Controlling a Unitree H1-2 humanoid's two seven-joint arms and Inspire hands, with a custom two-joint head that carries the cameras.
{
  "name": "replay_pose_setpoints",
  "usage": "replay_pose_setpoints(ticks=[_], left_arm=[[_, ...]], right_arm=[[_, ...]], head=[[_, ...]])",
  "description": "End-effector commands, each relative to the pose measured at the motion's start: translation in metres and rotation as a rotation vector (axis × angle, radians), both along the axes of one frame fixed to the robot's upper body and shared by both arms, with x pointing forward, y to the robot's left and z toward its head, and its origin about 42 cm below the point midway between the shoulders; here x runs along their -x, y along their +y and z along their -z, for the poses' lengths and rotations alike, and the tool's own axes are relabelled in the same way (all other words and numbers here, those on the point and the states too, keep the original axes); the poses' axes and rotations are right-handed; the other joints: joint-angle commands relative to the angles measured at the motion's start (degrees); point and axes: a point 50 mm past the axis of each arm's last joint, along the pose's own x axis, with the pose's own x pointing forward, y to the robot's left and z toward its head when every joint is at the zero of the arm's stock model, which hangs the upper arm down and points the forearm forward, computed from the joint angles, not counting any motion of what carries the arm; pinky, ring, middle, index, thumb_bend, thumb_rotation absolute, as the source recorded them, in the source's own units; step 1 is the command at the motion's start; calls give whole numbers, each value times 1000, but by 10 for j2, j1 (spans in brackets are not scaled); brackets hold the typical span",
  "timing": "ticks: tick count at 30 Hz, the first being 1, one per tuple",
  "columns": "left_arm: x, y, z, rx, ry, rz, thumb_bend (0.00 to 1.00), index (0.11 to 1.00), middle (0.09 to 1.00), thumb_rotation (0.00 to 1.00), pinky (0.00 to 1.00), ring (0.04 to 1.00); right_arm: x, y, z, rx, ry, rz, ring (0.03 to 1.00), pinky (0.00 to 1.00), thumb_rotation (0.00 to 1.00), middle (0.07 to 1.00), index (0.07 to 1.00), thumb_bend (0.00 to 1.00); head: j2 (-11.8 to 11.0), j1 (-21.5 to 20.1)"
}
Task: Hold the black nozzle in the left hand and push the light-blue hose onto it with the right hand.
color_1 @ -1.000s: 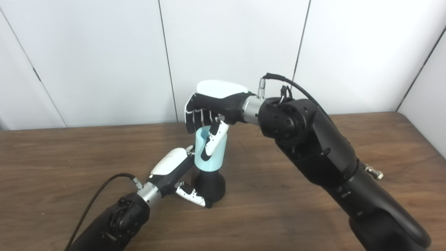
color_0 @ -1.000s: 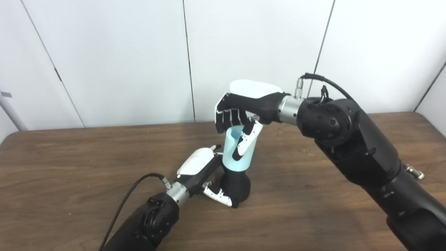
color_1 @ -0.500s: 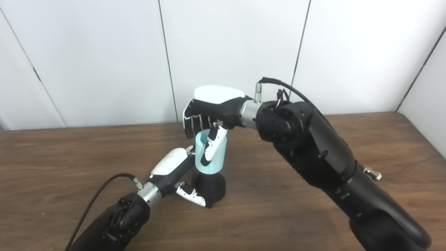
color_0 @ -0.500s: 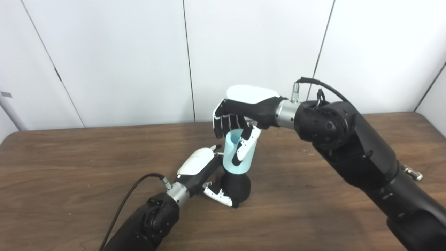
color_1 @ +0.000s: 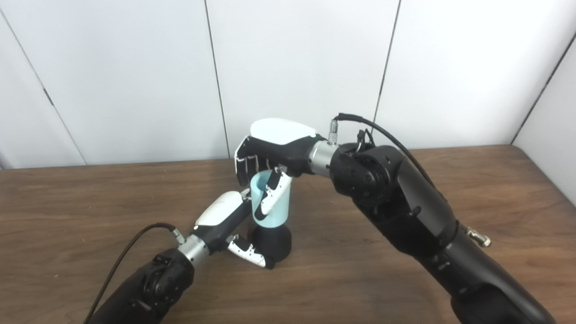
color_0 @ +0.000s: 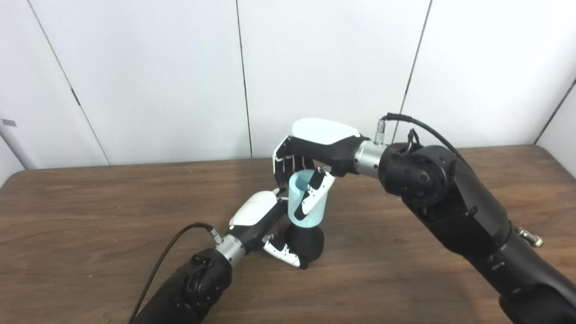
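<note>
Item: black nozzle (color_0: 305, 243), flared base standing on the wooden table (color_0: 90, 211), near the middle of the near half; upright, its upper part hidden inside the hose. Item: light-blue hose (color_0: 307, 203), a short open-topped tube, seated over the top of the nozzle and leaning slightly toward the left; its lower rim meets the nozzle's black shoulder, with no bare neck showing between them. Holder, lower: left hand (color_0: 263, 225), closed around the nozzle's base, thumb low at the front and fingers behind, its white back turned up just beside the hose. Holder, upper: right hand (color_0: 310, 150), gripping the hose from above, fingers curled over the far rim and the thumb laid down the near wall. Progress, as judged: the nozzle is held, the hose is on it and appears pushed down close to the shoulder, so the joining looks largely done; what is left is likely a last firm press to confirm full seating, then letting go. Whether the hose has bottomed out inside cannot be told. Contents: the hose's open mouth shows only pale-blue inner wall; nothing is seen in it beyond the hidden nozzle tip. Surroundings: white panelled wall (color_0: 135, 67) behind the table.
</note>
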Motion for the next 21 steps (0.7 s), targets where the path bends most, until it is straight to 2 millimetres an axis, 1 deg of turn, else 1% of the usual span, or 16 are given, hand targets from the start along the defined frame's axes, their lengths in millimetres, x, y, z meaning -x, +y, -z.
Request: replay_pose_setpoints(ticks=[1, 4, 5, 6, 8, 10, 16, 17, 18, 20, 21], left_arm=[[8, 4, 22, -112, 83, 16, 525, 500, 443, 0, 1000, 583], [8, 5, 22, -112, 86, 16, 525, 499, 446, 0, 1000, 583], [8, 5, 22, -112, 86, 17, 525, 499, 447, 0, 1000, 583], [8, 5, 22, -111, 87, 17, 525, 499, 447, 0, 1000, 583], [8, 6, 23, -110, 87, 17, 525, 498, 449, 0, 1000, 583], [8, 5, 24, -109, 88, 19, 525, 498, 450, 0, 1000, 583], [7, 5, 25, -108, 89, 19, 525, 499, 447, 0, 1000, 583], [7, 5, 25, -108, 89, 20, 525, 499, 446, 0, 1000, 583], [7, 5, 25, -108, 90, 20, 525, 500, 442, 0, 1000, 583], [6, 5, 25, -109, 90, 20, 525, 500, 438, 0, 1000, 583], [6, 6, 26, -110, 89, 20, 525, 500, 438, 0, 1000, 583]], right_arm=[[1, -7, 15, 48, 55, 6, 433, 380, 0, 489, 496, 519], [1, -10, 7, 22, 12, 4, 421, 402, 0, 515, 509, 516], [2, -11, 4, 11, -8, 4, 512, 426, 0, 614, 604, 716], [2, -13, 0, 1, -32, 5, 556, 438, 3, 660, 645, 793], [2, -15, -6, -15, -73, 11, 664, 479, 51, 734, 695, 874], [3, -18, -12, -37, -119, 24, 710, 499, 81, 769, 722, 895], [3, -24, -22, -74, -173, 52, 733, 518, 104, 840, 767, 911], [4, -28, -28, -97, -189, 62, 733, 519, 104, 843, 769, 912], [4, -33, -34, -122, -211, 74, 753, 527, 112, 869, 788, 916], [6, -39, -42, -155, -250, 91, 819, 585, 125, 912, 814, 924], [7, -42, -44, -163, -272, 98, 868, 642, 119, 935, 830, 914]], head=[[1, 1], [-1, 0], [-1, 0], [-2, -2], [-3, -3], [-3, -3], [-6, -6], [-6, -5], [-4, -4], [-5, -6], [-5, -6]])
